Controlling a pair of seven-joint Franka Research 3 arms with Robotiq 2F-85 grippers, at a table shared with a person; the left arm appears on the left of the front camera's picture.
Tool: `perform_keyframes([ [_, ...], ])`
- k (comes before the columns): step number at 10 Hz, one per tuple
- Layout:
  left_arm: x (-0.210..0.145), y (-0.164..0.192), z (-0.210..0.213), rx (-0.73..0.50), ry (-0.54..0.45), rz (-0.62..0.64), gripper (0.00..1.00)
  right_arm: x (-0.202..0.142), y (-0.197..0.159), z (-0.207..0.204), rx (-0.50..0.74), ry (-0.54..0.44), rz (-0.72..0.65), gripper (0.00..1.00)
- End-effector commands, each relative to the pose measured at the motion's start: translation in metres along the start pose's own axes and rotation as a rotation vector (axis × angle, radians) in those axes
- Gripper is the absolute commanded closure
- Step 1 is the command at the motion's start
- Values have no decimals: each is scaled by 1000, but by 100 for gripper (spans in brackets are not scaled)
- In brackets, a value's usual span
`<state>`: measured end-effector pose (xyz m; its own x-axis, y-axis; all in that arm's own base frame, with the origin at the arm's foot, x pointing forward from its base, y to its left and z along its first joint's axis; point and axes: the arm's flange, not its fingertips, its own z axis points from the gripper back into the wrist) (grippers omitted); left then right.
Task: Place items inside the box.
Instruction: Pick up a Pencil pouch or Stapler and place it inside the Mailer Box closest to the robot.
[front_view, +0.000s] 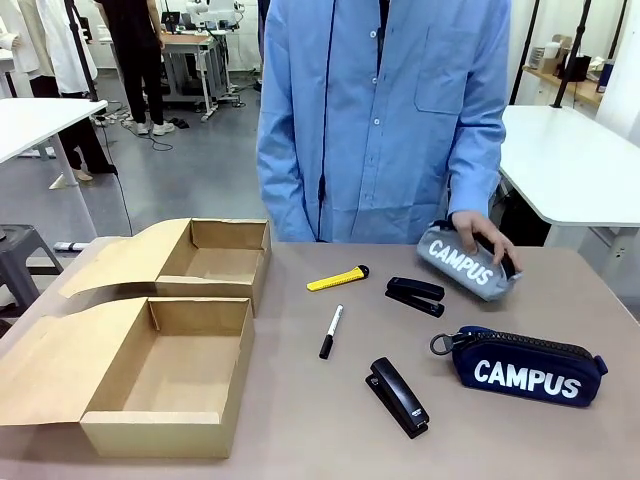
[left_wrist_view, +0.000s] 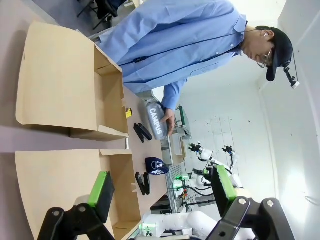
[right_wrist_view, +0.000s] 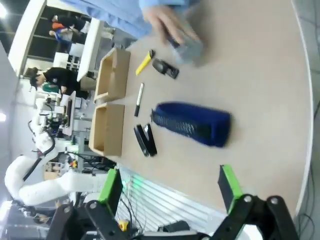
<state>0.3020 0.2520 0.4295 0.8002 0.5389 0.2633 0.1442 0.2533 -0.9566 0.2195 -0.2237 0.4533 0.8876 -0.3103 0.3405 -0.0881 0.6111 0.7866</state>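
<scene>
While both pairs of fingers stand apart with nothing between them, the left gripper (left_wrist_view: 161, 190) hangs over the near box (left_wrist_view: 60, 185) and the right gripper (right_wrist_view: 170, 192) faces the items across the table (front_view: 300, 440).

- **Boxes.** Near box and far box (front_view: 232, 236) sit side by side, tops open, flaps folded outward. The near box lies straight ahead of the left fingers and reaches the table's near edge.
- **Pouches.** The navy pouch (right_wrist_view: 192, 124) lies directly ahead of the right fingers, its long axis crossing the gap between them and its ring pull turned toward the boxes. It is well in from the table's side edge. The grey pouch (front_view: 462, 262) lies farthest from both grippers, tilted, with a person's hand (front_view: 485, 235) on it.
- **Staplers.** The near stapler (right_wrist_view: 145, 140) lies beside the navy pouch, aslant. The far stapler (front_view: 415, 295) lies just beside the grey pouch.
- **Knife** (front_view: 335, 279). Its long axis runs from the far box toward the far stapler, black end toward the stapler.
- **Marker** (front_view: 331, 331). It points roughly away from the grippers, dark end nearer them.

Bare table separates the near box from the marker and the near stapler.
</scene>
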Motion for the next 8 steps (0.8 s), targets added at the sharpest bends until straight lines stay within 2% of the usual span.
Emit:
perform_keyframes([
  [1,0,-1,0,-18,-3,-22,0,-34,-28,46,25,13,28,0],
  [2,0,-1,0,-18,-3,-22,0,-41,-40,55,51,-18,1,0],
  [3,0,-1,0,-18,-3,-22,0,-36,-45,59,67,-103,-54,0],
  [4,0,-1,0,-18,-3,-22,0,-47,-31,46,28,-16,-17,0],
  [7,0,-1,0,-18,-3,-22,0,-49,-39,54,30,-31,-45,0],
  [8,0,-1,0,-18,-3,-22,0,-43,-30,35,3,5,-32,0],
])
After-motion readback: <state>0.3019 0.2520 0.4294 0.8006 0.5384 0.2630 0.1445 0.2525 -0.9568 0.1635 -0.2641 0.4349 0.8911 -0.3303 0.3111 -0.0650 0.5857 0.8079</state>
